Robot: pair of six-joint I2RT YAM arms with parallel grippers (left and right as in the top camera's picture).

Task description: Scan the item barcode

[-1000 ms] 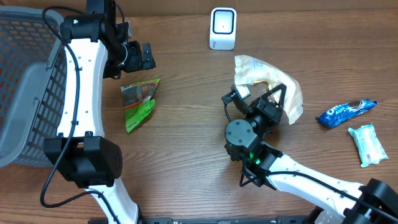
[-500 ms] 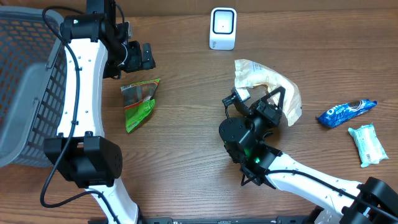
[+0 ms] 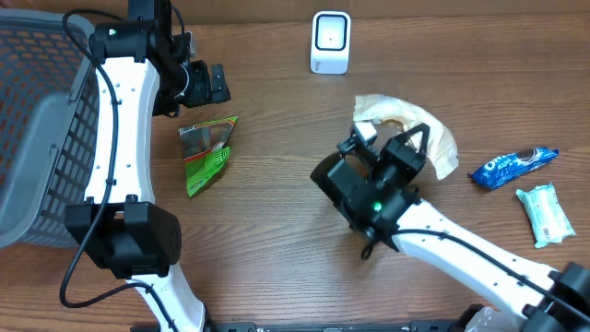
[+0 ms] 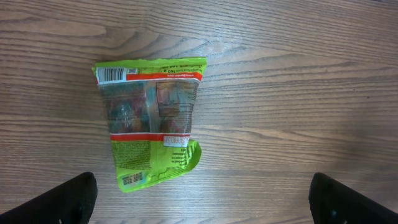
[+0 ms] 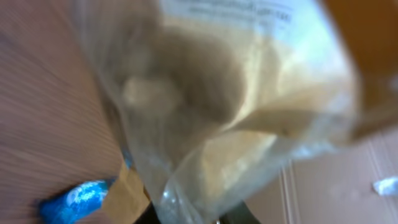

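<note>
**Bag (image 3: 396, 111) is up and turning in the right gripper (image 3: 389, 140)**

A second ago the bag lay a bit closer to the middle of the tabletop (image 3: 277, 240). Now the right arm has swung round, and the bag has moved a little to the right with it. The right gripper is pinched tight on the bag. In the right wrist view the bag fills the picture and looks lifted off the wood. I think this means the pick-up is done and the bag must next go to the right edge, beside the blue and white packs. No barcode shows on the bag; its print is too blurry to read.

From the left, the basket (image 3: 37, 55) sits at the left edge. The left gripper (image 3: 214, 85) has its fingers wide apart and holds nothing. It has not moved. Near it the green bag (image 3: 207, 155) lies flat, left of the middle. The scanner stands by the far edge, apart from the bag. The wood between them is bare. The blue pack (image 3: 513, 167) and the white pack (image 3: 546, 215) lie near the right edge.
</note>
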